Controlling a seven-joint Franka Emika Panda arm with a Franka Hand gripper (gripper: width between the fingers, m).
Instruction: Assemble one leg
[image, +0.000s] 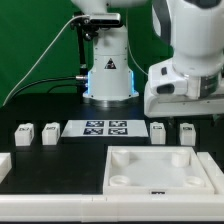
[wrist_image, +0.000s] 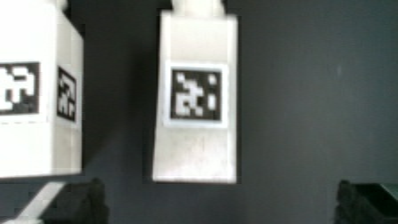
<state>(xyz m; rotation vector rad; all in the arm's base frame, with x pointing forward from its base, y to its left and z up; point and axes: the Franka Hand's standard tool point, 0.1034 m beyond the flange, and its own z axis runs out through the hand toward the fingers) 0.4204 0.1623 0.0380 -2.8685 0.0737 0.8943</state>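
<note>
Several alike white legs stand on the black table in the exterior view: two on its left (image: 24, 131) (image: 49, 131) and two on its right (image: 158, 130) (image: 186, 131). My gripper (image: 180, 105) hangs just above the right pair; its fingers are hard to make out there. In the wrist view one leg (wrist_image: 196, 100) with its square tag lies in line with the gap between my fingers, beyond the tips, and a second leg (wrist_image: 36, 100) lies beside it. My gripper (wrist_image: 222, 205) is open wide and empty, and its dark fingertips (wrist_image: 71, 205) touch nothing.
The marker board (image: 97, 128) lies between the two pairs of legs. A large flat white piece with recessed pockets (image: 160, 170) lies at the front right. Another white part (image: 4, 165) shows at the left edge. The robot base (image: 108, 75) stands behind.
</note>
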